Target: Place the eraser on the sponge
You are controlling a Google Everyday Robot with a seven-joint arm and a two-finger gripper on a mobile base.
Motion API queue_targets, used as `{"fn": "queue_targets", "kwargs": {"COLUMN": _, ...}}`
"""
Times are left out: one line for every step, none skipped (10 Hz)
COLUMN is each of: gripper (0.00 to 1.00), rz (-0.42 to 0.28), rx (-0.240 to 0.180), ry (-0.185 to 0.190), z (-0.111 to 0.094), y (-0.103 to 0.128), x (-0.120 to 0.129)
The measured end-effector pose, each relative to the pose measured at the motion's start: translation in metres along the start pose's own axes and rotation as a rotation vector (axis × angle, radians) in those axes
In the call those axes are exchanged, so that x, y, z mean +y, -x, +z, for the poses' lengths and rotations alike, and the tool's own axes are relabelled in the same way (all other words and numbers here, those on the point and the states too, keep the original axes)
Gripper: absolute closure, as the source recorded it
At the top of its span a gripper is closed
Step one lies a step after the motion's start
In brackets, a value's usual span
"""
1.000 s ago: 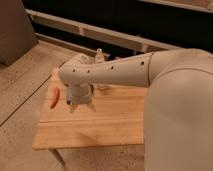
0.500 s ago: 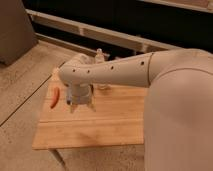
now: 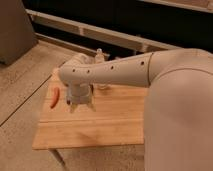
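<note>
The gripper (image 3: 82,106) hung pointing down over the table (image 3: 115,124), near the red pepper (image 3: 53,97). Its fingers were spread and empty, fit for taking or releasing. I could not see the eraser or the sponge.

Table (image 3: 100,131) sits mid-frame. Arm (image 3: 120,72) comes in from the right, across the table's rear half. Gripper (image 3: 81,106) is over the table's left-centre, pointing down. Pepper (image 3: 53,97) lies on the table near its left edge, just left of the gripper. What looks like a bottle (image 3: 100,54) stands behind the arm, near the table's back edge.
</note>
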Motion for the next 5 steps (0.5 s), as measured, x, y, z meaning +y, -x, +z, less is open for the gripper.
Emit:
{"fn": "queue_targets", "kwargs": {"gripper": 0.35, "rz": 0.034, "rx": -0.031, "ry": -0.011, "z": -0.007, "y": 0.014, "x": 0.000}}
{"fn": "queue_targets", "kwargs": {"gripper": 0.35, "rz": 0.085, "rx": -0.076, "ry": -0.025, "z": -0.018, "y": 0.036, "x": -0.002}}
{"fn": "queue_targets", "kwargs": {"gripper": 0.35, "rz": 0.126, "rx": -0.095, "ry": -0.040, "z": -0.022, "y": 0.050, "x": -0.010}}
{"fn": "queue_targets", "kwargs": {"gripper": 0.35, "rz": 0.173, "rx": -0.112, "ry": -0.055, "z": -0.026, "y": 0.064, "x": -0.020}}
{"fn": "queue_targets", "kwargs": {"gripper": 0.35, "rz": 0.226, "rx": -0.106, "ry": -0.069, "z": -0.021, "y": 0.072, "x": -0.032}}
